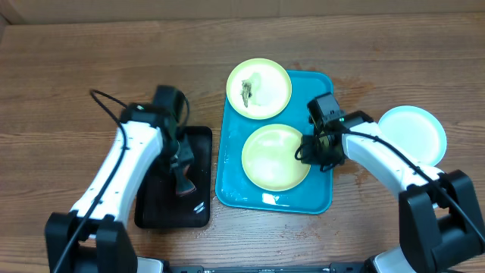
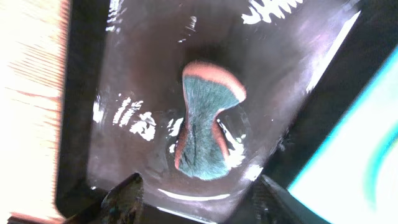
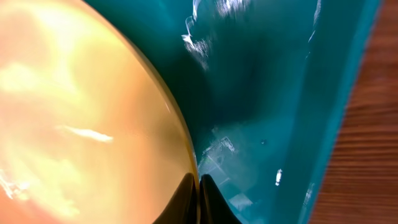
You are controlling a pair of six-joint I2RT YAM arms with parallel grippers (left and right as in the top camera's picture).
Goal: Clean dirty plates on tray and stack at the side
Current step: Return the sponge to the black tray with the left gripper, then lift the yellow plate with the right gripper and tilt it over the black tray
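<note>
On the blue tray (image 1: pixel 322 193) lie two pale yellow-green plates. The far plate (image 1: pixel 265 87) carries a dark food smear (image 1: pixel 248 92) and overhangs the tray's top left rim. The near plate (image 1: pixel 273 159) looks clean. My right gripper (image 1: pixel 307 152) is shut on that plate's right rim; in the right wrist view its fingertips (image 3: pixel 200 190) pinch the edge of the plate (image 3: pixel 81 112). A third plate (image 1: pixel 413 135) sits on the table to the right of the tray. My left gripper (image 2: pixel 196 208) stands open over a teal and orange sponge (image 2: pixel 205 124).
The sponge (image 1: pixel 186 185) lies in a wet black tray (image 1: pixel 163 208) left of the blue tray, and the two trays almost touch. The left gripper (image 1: pixel 182 167) hovers well above it. Bare wooden table (image 1: pixel 76 68) surrounds everything.
</note>
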